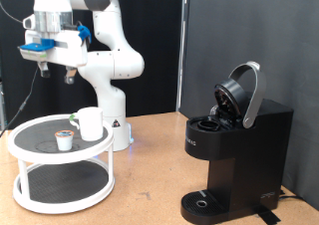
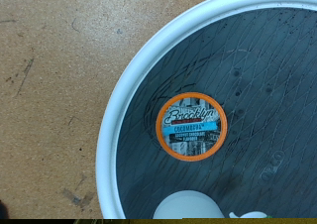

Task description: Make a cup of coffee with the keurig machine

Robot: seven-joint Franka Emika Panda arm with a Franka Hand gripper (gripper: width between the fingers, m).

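- Keurig (image 1: 234,150) sits closest to the exterior camera, at that view's right, black and boxy, with its domed lid (image 1: 242,94) tipped up and back so the chamber is exposed; I see nothing standing on its round drip tray (image 1: 204,199).
- Next back, at the exterior view's left, I have the white two-tier stand (image 1: 35,135). On its dark top shelf the cup (image 1: 90,123) stands upright, and a small pod (image 1: 65,139) sits just beside it, on the side nearer the camera and slightly left.
- Farthest off and high at the exterior view's top left is my gripper (image 1: 55,74), well above the stand, pointing down, with nothing between its fingers. The fingers stand fully open.
- My wrist view looks straight down onto the shelf: the pod's orange-rimmed foil lid (image 2: 192,126) is near the middle of the picture, and the cup's rim (image 2: 188,206) just shows at the edge. So I judge the pod lies almost directly below the gripper, the cup a little aside, and the keurig well apart towards the exterior view's right.
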